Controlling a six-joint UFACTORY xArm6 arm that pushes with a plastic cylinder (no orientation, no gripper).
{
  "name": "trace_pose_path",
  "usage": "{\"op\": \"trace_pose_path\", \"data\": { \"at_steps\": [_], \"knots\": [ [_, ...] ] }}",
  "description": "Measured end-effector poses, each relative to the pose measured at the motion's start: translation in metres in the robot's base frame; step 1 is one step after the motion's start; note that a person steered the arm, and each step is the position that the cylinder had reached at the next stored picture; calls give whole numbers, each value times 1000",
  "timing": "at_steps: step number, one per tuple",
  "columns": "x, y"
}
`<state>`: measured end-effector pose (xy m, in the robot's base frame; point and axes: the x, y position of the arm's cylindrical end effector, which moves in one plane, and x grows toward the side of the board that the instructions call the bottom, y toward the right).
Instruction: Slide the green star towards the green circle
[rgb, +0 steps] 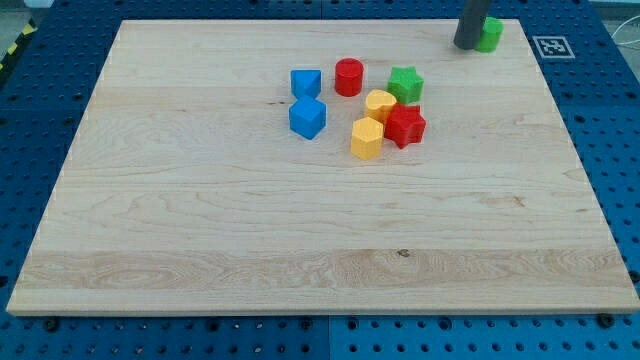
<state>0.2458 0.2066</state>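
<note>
Beside the green star (406, 83) crowd a yellow block (381, 104), red star (405, 126) and red cylinder (348, 76); my tip (465, 45), having no jaws, touches the far green circle (489, 34) on the wooden table (250, 230).

I am finding no words, numbers or brand names that I can read anywhere in this view. The one sign showing is a small white tag (552, 46) with a black square pattern, a printed marker; it is lying on the blue base (600, 120) just beside the board (300, 230) at the view's top right. Its pattern is too small for me to be making out any code. The blocks are carrying no lettering that I can see, and the board is showing only wood grain.
</note>
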Motion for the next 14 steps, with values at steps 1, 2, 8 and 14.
{"op": "trace_pose_path", "data": {
  "at_steps": [1, 2, 8, 14],
  "knots": [
    [-6, 12],
    [-13, 13],
    [121, -137],
    [76, -61]
  ]
}}
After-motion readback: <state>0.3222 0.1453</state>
